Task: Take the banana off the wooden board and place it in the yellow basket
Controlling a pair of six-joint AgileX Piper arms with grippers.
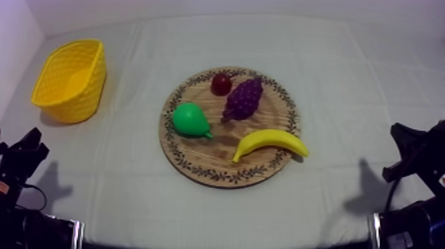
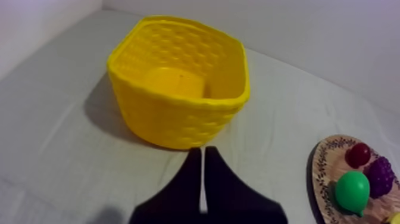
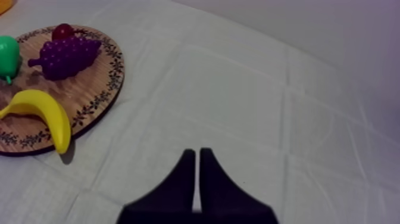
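Clenched on nothing, my left gripper [image 2: 202, 156] shows its two fingers lying together as a narrow wedge just in front of the yellow basket [image 2: 178, 126], which stands upright and holds no fruit that I can see. Off to one side the wooden board [image 2: 321, 156] is cut off by the frame edge, so the pear [image 2: 352, 192], the small red fruit [image 2: 358, 155], the grapes and just a bit of the banana can be made out on it. My right gripper [image 3: 197, 155] is likewise pressed shut with nothing between its fingers, low over bare cloth [image 3: 250, 89]. Near it the banana [image 3: 43, 112] lies on the board's nearer edge, one end overhanging the rim; the pear there is cut by the frame. From above, both arms sit low at their own sides, the banana rests at the board's near right rim beside the grapes, and the basket stands at the far left, well apart from the board. No step has begun, I judge: the reach comes first. It calls for spreading the fingers, coming down across the banana's middle, then a long carry leftward.
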